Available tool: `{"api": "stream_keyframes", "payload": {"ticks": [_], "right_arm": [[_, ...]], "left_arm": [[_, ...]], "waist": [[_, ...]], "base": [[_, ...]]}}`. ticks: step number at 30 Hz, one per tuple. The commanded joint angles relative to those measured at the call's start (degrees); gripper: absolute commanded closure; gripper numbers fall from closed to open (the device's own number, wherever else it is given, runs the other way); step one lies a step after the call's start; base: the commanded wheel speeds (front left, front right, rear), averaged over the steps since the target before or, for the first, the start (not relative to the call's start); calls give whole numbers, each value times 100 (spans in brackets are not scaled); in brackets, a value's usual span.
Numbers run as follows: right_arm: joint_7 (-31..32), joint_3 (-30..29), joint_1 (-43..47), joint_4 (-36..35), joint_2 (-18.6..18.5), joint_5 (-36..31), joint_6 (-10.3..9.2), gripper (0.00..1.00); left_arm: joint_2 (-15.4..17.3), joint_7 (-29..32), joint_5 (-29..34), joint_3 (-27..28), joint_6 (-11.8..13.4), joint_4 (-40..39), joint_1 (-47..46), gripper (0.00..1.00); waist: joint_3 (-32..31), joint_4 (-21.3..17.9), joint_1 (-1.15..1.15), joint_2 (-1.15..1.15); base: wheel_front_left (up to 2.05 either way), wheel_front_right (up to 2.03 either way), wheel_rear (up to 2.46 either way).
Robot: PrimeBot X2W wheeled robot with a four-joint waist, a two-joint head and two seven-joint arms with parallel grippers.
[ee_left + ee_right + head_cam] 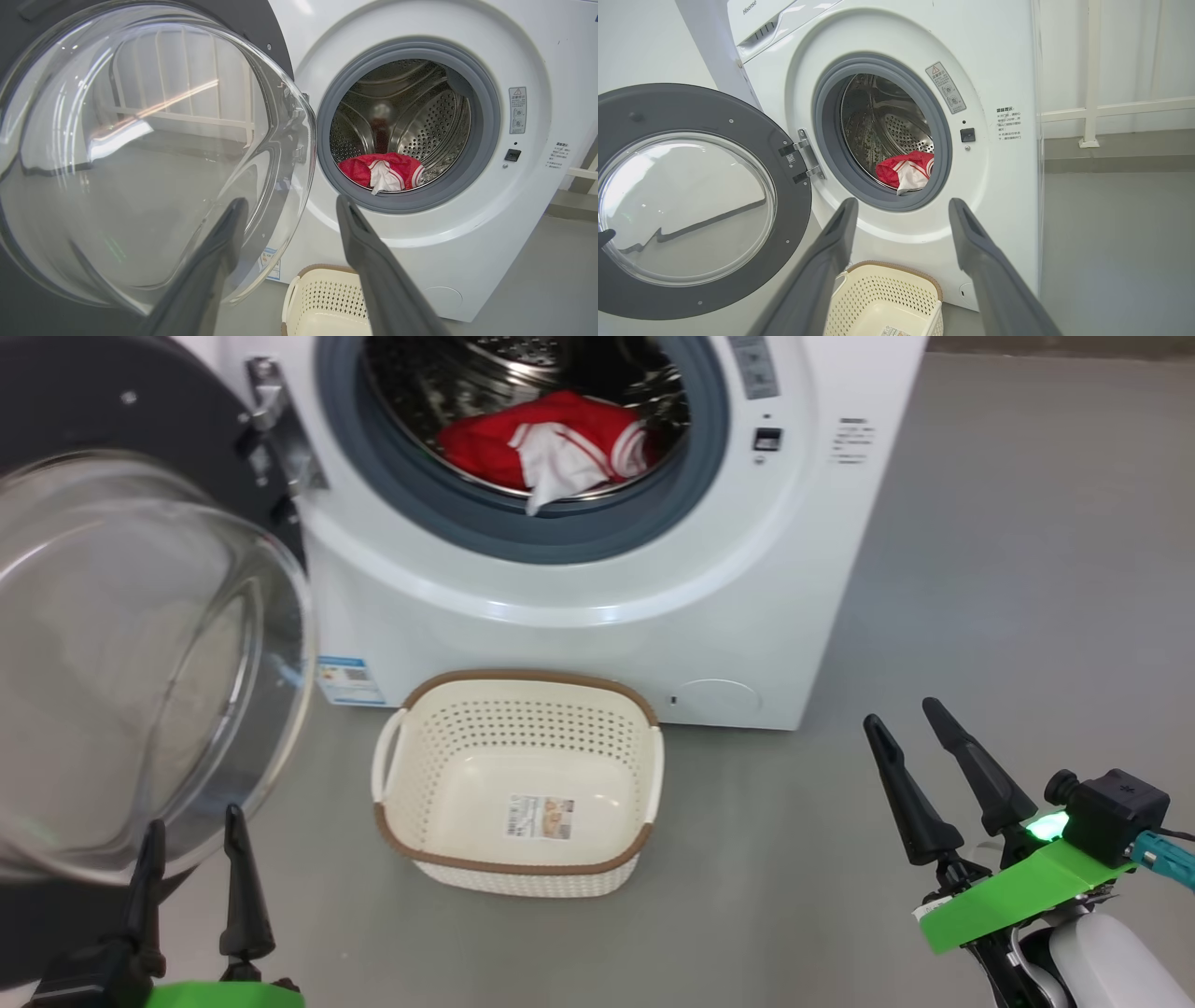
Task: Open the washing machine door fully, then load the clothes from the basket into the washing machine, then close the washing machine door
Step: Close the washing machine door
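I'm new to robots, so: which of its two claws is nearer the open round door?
The left gripper, at the head view's lower left, just before the washing machine door. The right gripper is off on the other side of the basket.

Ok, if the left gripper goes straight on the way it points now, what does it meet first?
Most likely the glass bulge of the washing machine door, close ahead of the left gripper; depth is hard to judge.

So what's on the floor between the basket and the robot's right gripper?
Nothing. In the head view, the grey floor between the basket and the right gripper is bare.
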Motion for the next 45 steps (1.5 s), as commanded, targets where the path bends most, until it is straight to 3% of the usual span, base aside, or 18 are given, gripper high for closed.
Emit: {"api": "stream_keyframes", "payload": {"ticks": [1, 22, 45], "right_arm": [[-27, 112, 72, -128, -90, -20, 9, 0], [-27, 154, 97, -117, -96, -17, 9, 0], [-27, 271, 153, -115, -99, -26, 9, 0]], "left_arm": [[73, -28, 2, 171, 39, -170, -46, 0], [73, -28, -40, 181, 112, -147, -16, 0], [73, -28, -102, 185, 102, -140, 92, 0]], "waist": [[-19, 217, 0, 0], [-78, 1370, 0, 0], [-128, 1977, 0, 0]], "base": [[0, 0, 0], [0, 0, 0], [0, 0, 0]]}}
